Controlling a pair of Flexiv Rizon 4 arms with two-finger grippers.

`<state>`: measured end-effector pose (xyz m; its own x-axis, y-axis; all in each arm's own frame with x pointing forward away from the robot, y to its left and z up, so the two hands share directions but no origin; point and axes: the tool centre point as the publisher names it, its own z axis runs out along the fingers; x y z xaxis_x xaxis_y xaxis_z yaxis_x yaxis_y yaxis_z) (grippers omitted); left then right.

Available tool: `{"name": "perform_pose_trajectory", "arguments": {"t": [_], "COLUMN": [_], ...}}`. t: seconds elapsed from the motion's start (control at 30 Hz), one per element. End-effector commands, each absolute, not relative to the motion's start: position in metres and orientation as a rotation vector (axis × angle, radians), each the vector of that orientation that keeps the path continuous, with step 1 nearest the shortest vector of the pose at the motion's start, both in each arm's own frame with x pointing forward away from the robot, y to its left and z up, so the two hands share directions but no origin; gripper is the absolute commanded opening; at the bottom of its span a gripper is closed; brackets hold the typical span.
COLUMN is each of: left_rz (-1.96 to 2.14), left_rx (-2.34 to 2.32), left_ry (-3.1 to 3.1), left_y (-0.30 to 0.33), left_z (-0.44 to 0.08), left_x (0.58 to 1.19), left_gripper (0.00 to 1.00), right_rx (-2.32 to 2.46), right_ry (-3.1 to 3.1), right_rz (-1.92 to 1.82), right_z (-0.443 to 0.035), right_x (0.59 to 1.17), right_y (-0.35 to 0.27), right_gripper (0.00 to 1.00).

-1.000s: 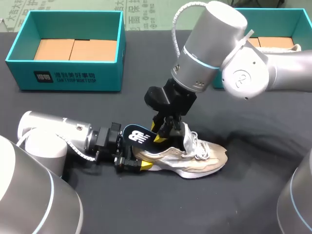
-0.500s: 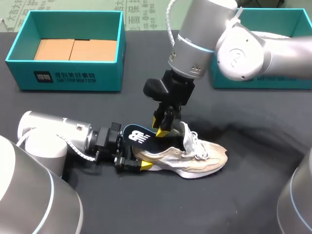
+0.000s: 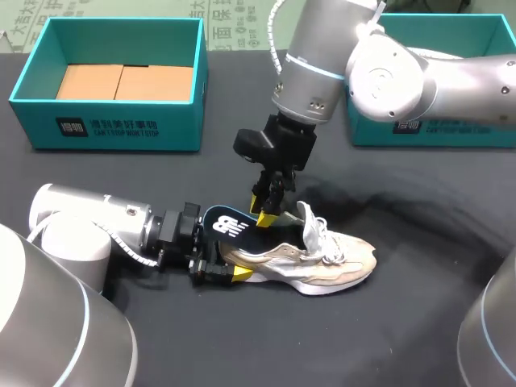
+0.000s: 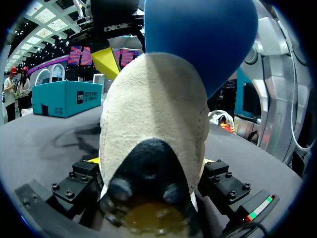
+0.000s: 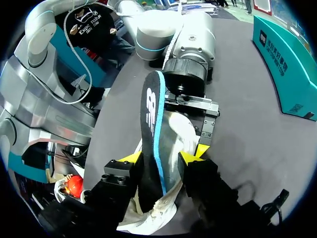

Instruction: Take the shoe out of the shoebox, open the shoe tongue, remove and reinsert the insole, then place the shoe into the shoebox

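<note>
Yellow tips of the right gripper (image 5: 163,155) sit part open on either side of the dark-blue insole (image 5: 148,114); its toe end apparently sits inside the shoe (image 3: 330,262) just beneath. Beyond, the left gripper (image 4: 151,166) clamps the heel. Should that end snag, lifting could tug the shoe loose or buckle the insole.

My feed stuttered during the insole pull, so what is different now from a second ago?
The right end effector turned a little, and its arm moved with it. It now sits at the raised end of the insole. The insole itself has not visibly moved. The shoe also stayed put, and the left end effector is still clamped on its heel.
</note>
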<state>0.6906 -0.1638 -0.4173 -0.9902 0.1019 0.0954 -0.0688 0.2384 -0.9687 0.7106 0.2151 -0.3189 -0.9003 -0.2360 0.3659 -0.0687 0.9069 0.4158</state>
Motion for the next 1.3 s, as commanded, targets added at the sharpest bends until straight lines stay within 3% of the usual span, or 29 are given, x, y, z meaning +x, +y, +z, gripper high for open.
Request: {"name": "perform_pose_trajectory", "arguments": {"t": [0.03,0.47,0.8,1.3], "left_rz": [1.858,1.858,1.858,1.858], "left_rx": [-0.03,-0.03,-0.03,-0.03], "left_ry": [-2.361,-2.361,-2.361,-2.361], "left_y": [-0.164,-0.164,-0.164,-0.164], "left_z": [-0.42,-0.42,-0.42,-0.42], "left_x": [0.69,0.69,0.69,0.69], "left_gripper": [0.0,0.0,0.0,0.0], "right_rx": [0.197,0.112,0.057,0.003], "right_ry": [-2.64,-2.6,-2.585,-2.583], "right_rz": [-0.53,-0.522,-0.544,-0.555], "right_z": [-0.321,-0.332,-0.338,-0.338], "right_x": [0.71,0.705,0.694,0.679], "right_y": [0.219,0.223,0.223,0.223], "right_gripper": [0.49,0.57,0.45,0.35]}}
